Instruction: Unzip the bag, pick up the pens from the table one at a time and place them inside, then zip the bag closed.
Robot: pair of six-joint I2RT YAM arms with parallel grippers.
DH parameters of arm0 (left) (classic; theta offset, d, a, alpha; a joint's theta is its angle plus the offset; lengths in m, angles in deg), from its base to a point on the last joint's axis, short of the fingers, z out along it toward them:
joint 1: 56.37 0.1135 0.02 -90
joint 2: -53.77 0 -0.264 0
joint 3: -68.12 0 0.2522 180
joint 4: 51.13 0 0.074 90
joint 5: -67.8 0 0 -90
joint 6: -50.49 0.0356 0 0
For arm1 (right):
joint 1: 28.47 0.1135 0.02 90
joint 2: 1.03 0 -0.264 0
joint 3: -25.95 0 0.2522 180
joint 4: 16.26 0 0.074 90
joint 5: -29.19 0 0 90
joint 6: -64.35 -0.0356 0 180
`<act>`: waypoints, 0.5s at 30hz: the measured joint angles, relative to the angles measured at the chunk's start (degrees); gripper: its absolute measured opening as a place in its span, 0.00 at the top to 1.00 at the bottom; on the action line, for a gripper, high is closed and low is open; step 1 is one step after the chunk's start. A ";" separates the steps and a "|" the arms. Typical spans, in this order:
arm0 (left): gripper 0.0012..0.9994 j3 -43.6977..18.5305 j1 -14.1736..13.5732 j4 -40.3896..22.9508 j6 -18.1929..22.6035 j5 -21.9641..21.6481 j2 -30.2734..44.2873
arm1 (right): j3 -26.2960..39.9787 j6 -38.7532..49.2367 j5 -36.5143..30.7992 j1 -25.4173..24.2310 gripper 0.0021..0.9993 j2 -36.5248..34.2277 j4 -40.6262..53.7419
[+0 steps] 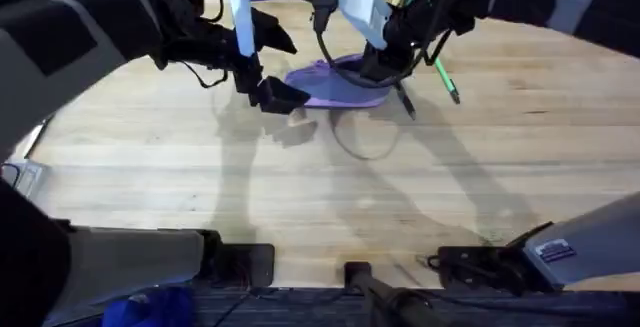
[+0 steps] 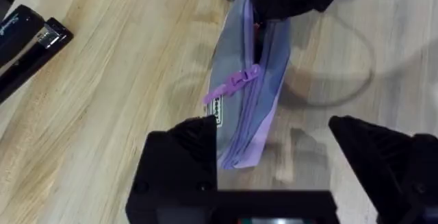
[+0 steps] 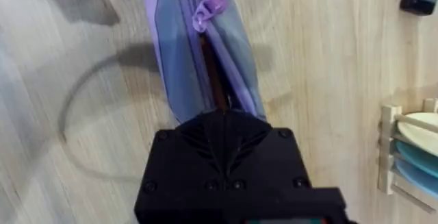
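**Both grippers at the lavender bag, zipper partly open**

At the far left of the left wrist view a black stapler-like tool [image 2: 27, 42] lies on the tabletop [image 1: 300, 207], well apart from the task's things.

The left gripper [image 1: 275, 95] sits at the bag's near-left end. In its wrist view the two black fingers [image 2: 181, 166] stand wide apart, one touching the edge of the bag [image 2: 250, 94] and the other out over bare wood, so this gripper is open and holds nothing.

The bag stands upright on the tabletop's far middle, a lavender pouch with a pinker zipper strip. Its purple pull [image 3: 211, 6] sits partway along the zipper, and a dark slit shows where the teeth have parted between the pull and the right gripper.

The right gripper [image 3: 222, 118] is down on the bag's other end, its fingers closed together in the zipper's open slit.

Just right of the bag, a dark pen [image 1: 405, 102] lies on the wood beside the right gripper, and a bright green pen [image 1: 446, 79] lies near it, farther right, both outside the bag.

At the right edge of the right wrist view, a wooden rack [image 3: 404, 155] holds plates on edge.
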 joint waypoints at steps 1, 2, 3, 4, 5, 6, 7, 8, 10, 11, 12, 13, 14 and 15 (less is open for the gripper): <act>0.01 0.00 0.00 0.00 0.00 0.01 0.00 | 0.06 0.00 -0.01 0.00 0.97 -0.35 -0.05; 0.01 0.00 -0.02 0.00 0.00 -0.01 0.00 | 0.09 0.00 0.00 0.00 0.97 -0.70 -0.10; 0.01 0.00 0.00 0.00 0.00 -0.01 0.00 | 0.13 0.00 0.00 0.00 0.97 -1.11 -0.15; 0.01 0.00 0.00 0.00 0.00 0.01 0.00 | 0.15 0.00 0.02 0.00 0.97 -1.46 -0.18; 0.01 0.00 0.00 0.00 0.00 -0.01 0.00 | 0.15 0.00 0.04 0.00 0.97 -1.72 -0.26; 0.01 0.00 -0.02 0.00 0.00 0.01 0.00 | 0.15 0.00 0.09 0.00 0.97 -1.95 -0.30; 0.01 0.00 0.00 0.00 0.00 0.00 0.00 | 0.15 -0.01 0.26 0.00 0.97 -2.09 -0.31; 0.01 0.00 -0.02 0.00 0.00 -0.01 0.00 | 0.15 0.00 0.41 0.00 0.97 -2.18 -0.30; 0.01 0.00 -0.01 -0.02 0.00 -0.01 0.00 | 0.15 0.00 0.70 -0.01 0.96 -2.19 -0.30; 0.01 0.00 -0.01 0.00 0.00 0.01 0.00 | 0.15 0.00 0.88 -0.06 0.95 -2.19 -0.29; 0.01 0.00 0.00 0.00 0.00 -0.01 0.00 | 0.15 0.00 0.99 -0.08 0.95 -2.18 -0.28; 0.01 0.00 0.00 0.00 0.00 -0.01 0.00 | 0.15 0.00 1.16 -0.11 0.94 -2.19 -0.28; 0.01 0.00 -0.01 0.00 0.00 0.00 0.00 | 0.15 0.00 1.30 -0.14 0.94 -2.19 -0.26; 0.01 0.00 0.00 0.00 0.00 0.01 0.00 | 0.15 0.00 1.33 -0.17 0.94 -2.19 -0.26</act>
